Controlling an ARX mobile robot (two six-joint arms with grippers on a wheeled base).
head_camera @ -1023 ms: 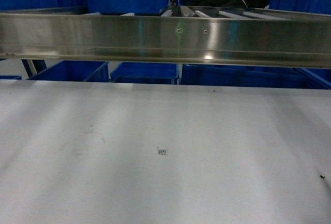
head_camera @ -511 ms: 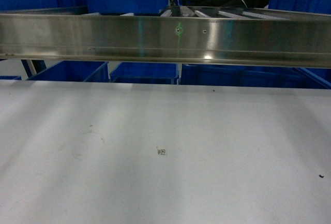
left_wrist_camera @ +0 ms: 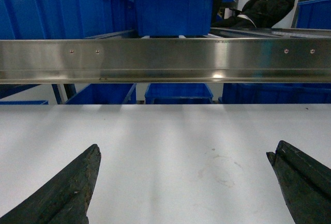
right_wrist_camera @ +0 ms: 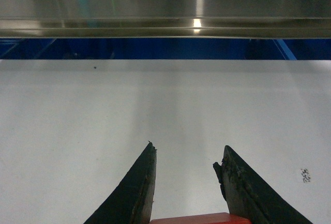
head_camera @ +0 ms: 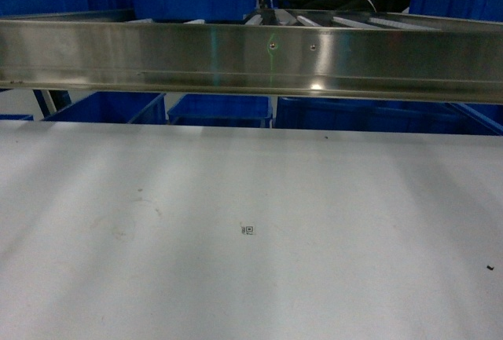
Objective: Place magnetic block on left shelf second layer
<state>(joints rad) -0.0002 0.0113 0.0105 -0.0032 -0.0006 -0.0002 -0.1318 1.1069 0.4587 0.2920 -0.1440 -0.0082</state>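
At the bottom of the right wrist view, the right gripper [right_wrist_camera: 186, 169] holds the magnetic block [right_wrist_camera: 199, 219] between narrowed jaws. The left gripper [left_wrist_camera: 183, 182] hangs wide and empty. Lift the block clear of the steel rail [head_camera: 251, 61] crossing the upper frame, keeping the grip firm.

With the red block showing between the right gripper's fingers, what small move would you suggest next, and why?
Probably lift the right gripper clear of the white table: the magnetic block sits between its fingers, and the steel shelf rail lies ahead, above table level.
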